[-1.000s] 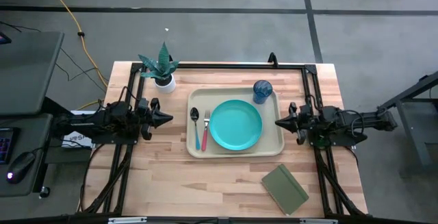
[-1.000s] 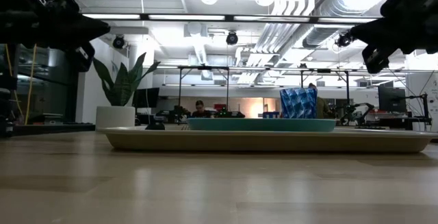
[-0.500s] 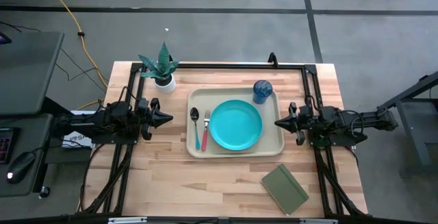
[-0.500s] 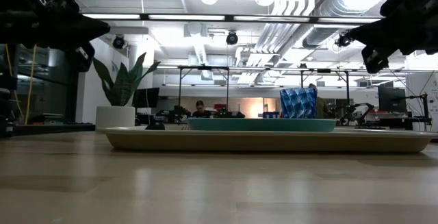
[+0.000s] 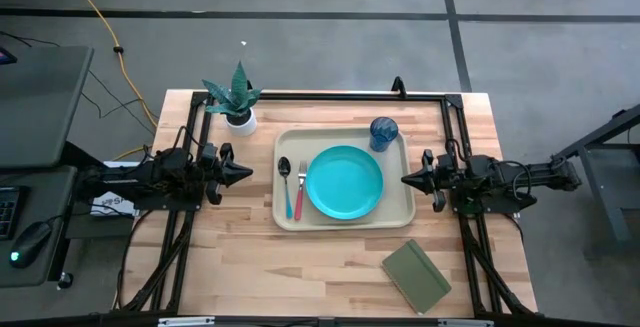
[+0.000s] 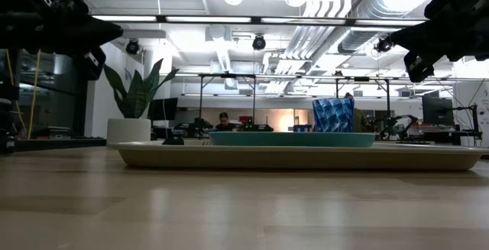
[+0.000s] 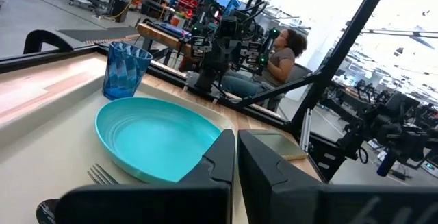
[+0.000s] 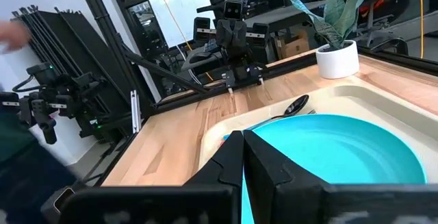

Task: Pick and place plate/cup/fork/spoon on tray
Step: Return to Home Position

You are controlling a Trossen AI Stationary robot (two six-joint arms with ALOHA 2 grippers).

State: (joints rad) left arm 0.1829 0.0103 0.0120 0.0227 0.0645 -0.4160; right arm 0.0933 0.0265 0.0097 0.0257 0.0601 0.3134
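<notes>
Seen from above, the tray (image 5: 345, 179) is lying in the middle of the wooden bench (image 5: 250, 257), closer to the far edge than to the near one. The plate (image 5: 344, 182) is sitting at the tray's centre. The cup (image 5: 384, 133) is standing upright in the tray's far right corner, just beside the plate. The spoon (image 5: 286, 185) and the fork (image 5: 300, 189) are lying side by side along the tray's left side, the spoon outermost, the fork next to the plate's rim. The left end effector (image 5: 238, 173) is hovering off the tray's left edge with its fingers pressed together, holding nothing. The right end effector (image 5: 409, 179) is hovering off the tray's right edge, likewise closed and empty. A potted plant (image 5: 237, 100) is standing near the bench's far left corner, and a dark green notebook (image 5: 416, 275) is lying near the near right corner.

At bench height, the tray (image 6: 298, 157) is showing as a low band with the plate (image 6: 290, 137) on it and the cup (image 6: 332, 115) rising behind.

The left wrist camera is showing the plate (image 7: 157, 137), the cup (image 7: 126, 68) beyond it, the fork (image 7: 102, 175) tines, and a seated person (image 7: 277, 53) past the bench.

The right wrist camera is showing the plate (image 8: 342, 148), the spoon (image 8: 293, 106) and the plant (image 8: 337, 35).

No readable writing is appearing anywhere.
</notes>
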